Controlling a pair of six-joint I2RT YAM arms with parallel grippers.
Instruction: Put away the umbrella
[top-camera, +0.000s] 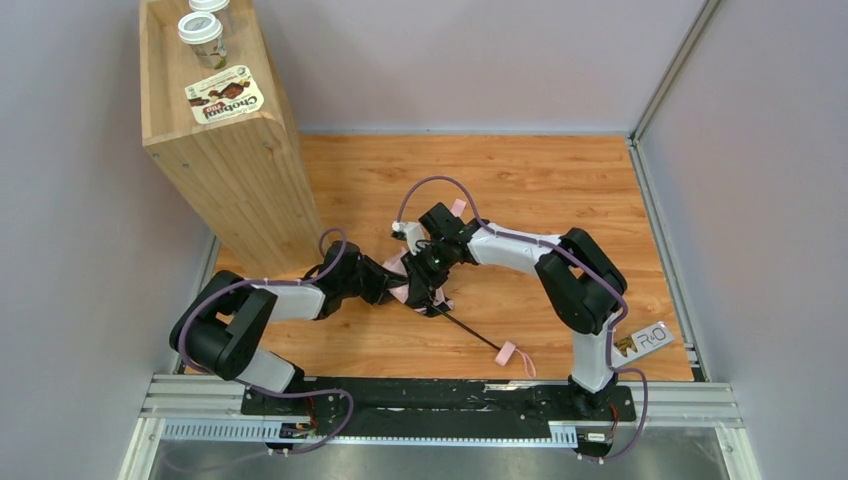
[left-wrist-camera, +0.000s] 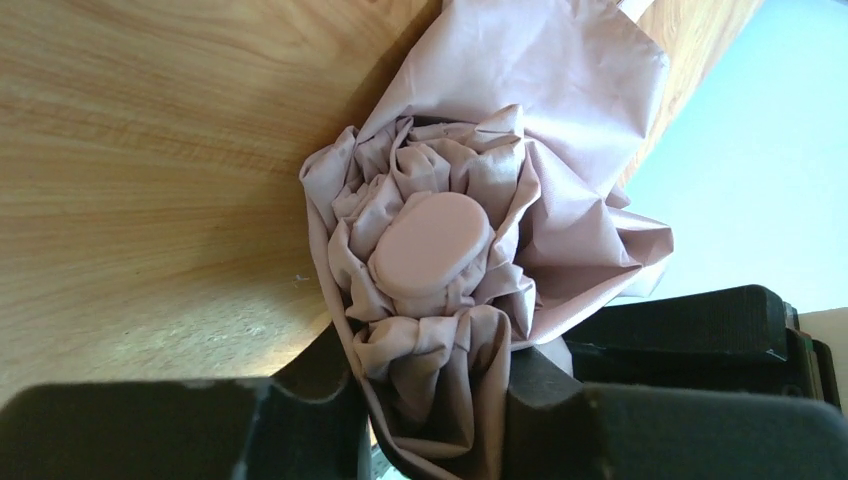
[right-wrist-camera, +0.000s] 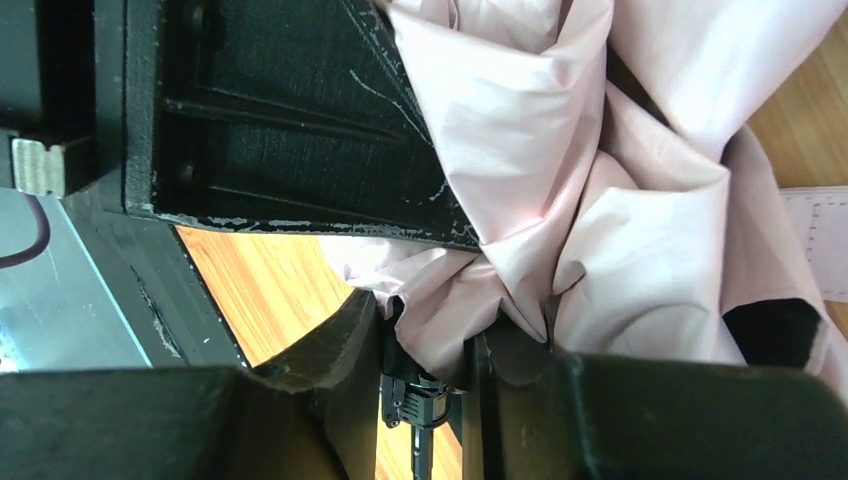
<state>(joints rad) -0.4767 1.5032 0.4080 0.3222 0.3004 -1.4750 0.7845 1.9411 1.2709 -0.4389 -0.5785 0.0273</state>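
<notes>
The umbrella (top-camera: 404, 294) is a crumpled pale pink bundle at the middle of the wooden floor. Its thin black shaft (top-camera: 470, 332) runs toward the front right and ends at a pink strap (top-camera: 513, 356). My left gripper (top-camera: 388, 288) comes in from the left. In the left wrist view it (left-wrist-camera: 435, 372) is shut on gathered fabric just below the umbrella's rounded pink cap (left-wrist-camera: 430, 245). My right gripper (top-camera: 430, 272) reaches from the right. In the right wrist view it (right-wrist-camera: 430, 350) pinches fabric (right-wrist-camera: 620, 280) with the black hub (right-wrist-camera: 425, 400) between its jaws.
A tall wooden box (top-camera: 230, 170) stands at the back left, with two lidded cups (top-camera: 203, 32) and a yoghurt packet (top-camera: 225, 100) on top. Grey walls close the floor in at the back and on both sides. A white tag (top-camera: 648, 338) lies at the right, and a metal rail (top-camera: 440, 400) runs along the front.
</notes>
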